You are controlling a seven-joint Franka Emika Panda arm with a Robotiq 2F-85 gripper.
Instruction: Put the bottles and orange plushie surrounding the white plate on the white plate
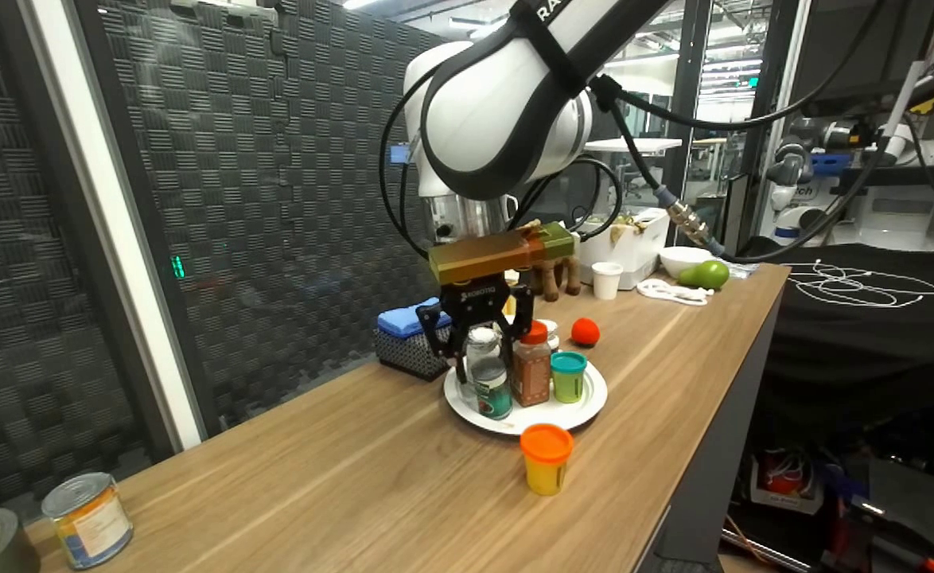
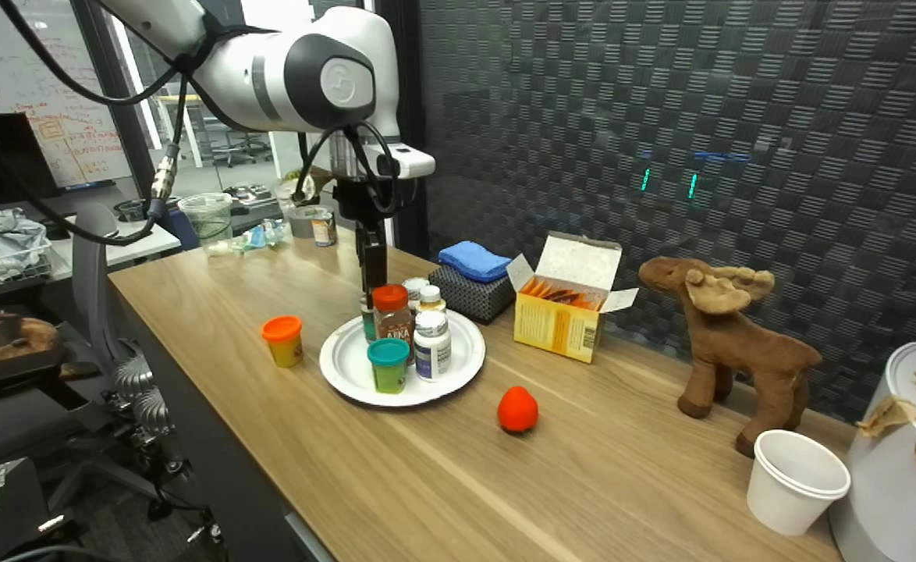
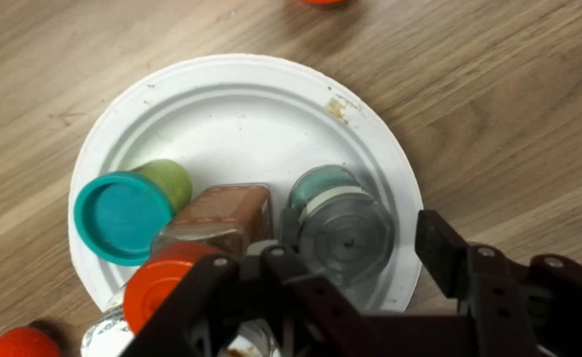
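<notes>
White plate (image 1: 535, 418): in an exterior view, near rim bare, open table (image 1: 340, 477) stretching away beside it.
Orange-capped tub (image 1: 546, 471): off the plate, near its rim.
Orange plushie (image 2: 518, 411): in an exterior view, off the plate, apart from its edge, free room around it.
Red-capped bottle (image 2: 393, 320): on the plate, crowded by a white bottle (image 2: 432, 355) and teal-capped tub (image 2: 388, 375).
Pincer (image 3: 360, 233): in the wrist view, spread around the green-labelled jar (image 3: 345, 238) on the plate; one finger close beside it, the other only slightly clear.

Five bottles (image 2: 392, 318), two lidded tubs (image 2: 388, 365), one plate (image 2: 337, 355), one orange plushie (image 2: 517, 410).
</notes>
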